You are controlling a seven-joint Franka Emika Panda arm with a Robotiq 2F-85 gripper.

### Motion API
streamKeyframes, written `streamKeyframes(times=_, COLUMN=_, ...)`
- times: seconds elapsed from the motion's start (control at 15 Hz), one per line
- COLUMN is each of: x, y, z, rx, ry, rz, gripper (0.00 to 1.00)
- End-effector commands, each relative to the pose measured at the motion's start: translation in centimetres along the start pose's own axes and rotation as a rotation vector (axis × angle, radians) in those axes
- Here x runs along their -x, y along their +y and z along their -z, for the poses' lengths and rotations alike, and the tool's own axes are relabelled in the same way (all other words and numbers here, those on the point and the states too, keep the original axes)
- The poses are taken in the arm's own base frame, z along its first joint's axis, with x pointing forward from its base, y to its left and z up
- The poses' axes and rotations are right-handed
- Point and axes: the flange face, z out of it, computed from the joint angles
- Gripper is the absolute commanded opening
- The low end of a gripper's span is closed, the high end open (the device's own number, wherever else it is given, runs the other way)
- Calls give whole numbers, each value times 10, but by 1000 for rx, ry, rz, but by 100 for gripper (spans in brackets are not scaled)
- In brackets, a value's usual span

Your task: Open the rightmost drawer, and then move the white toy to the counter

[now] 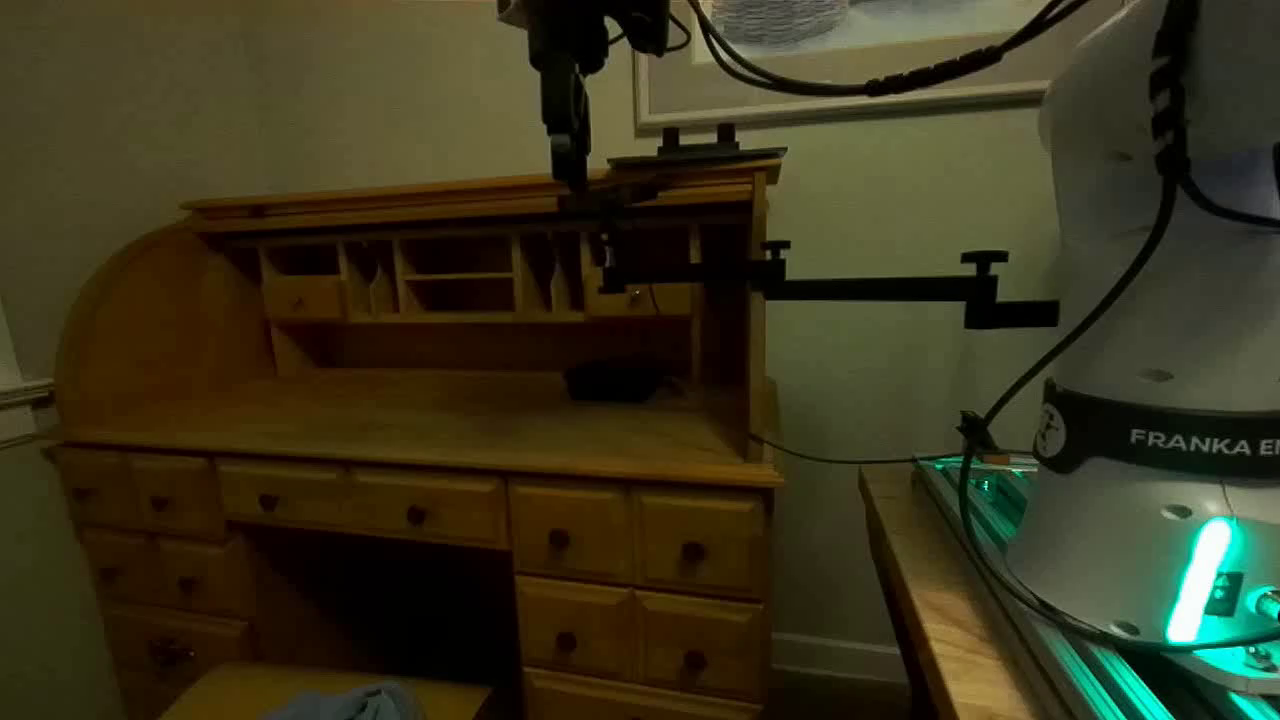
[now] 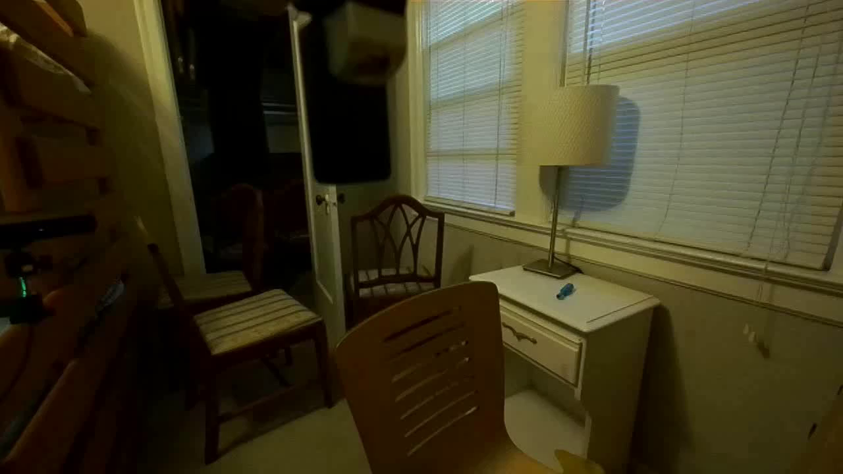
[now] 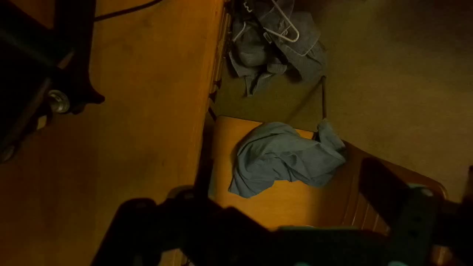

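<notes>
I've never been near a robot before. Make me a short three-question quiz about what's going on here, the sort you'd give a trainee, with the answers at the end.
1. Either/or: in the wrist view, is the pincer open or shut?

2. Count: in an exterior view, how many knobs are on the rightmost drawer just under the counter?

3. Fill the gap: in the wrist view, a crumpled grey-blue ____ lies on the chair.

Key
1. Open; its fingers stand well apart.
2. Two, one on each panel.
3. Cloth.
</notes>
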Motion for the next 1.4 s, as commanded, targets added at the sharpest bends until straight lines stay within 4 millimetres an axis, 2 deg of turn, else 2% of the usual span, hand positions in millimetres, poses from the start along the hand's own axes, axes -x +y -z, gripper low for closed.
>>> streamKeyframes(times=0.0, x=0, y=0, z=1, rx=0, ry=-1, rz=0, gripper=100)
streamKeyframes(times=0.27, x=0, y=0, z=1, rx=0, ry=-1, rz=0, gripper=100)
streamKeyframes(times=0.33, x=-5, y=1, z=-9, rx=0, ry=-22, rz=-37, gripper=100)
streamKeyframes(times=0.53, x=-24, y=-10, z=-55, rx=-10, ry=-56, rz=-148, gripper=100)
streamKeyframes(times=0.93, x=-67, y=-61, z=-144, rx=-39, ry=-39, rz=-231, gripper=100)
streamKeyframes(times=1.13, x=-75, y=-69, z=-174, rx=-23, ry=-36, rz=-245, gripper=100)
streamKeyframes(times=1.33, x=-71, y=-72, z=-199, rx=-27, ry=-52, rz=-293, gripper=100)
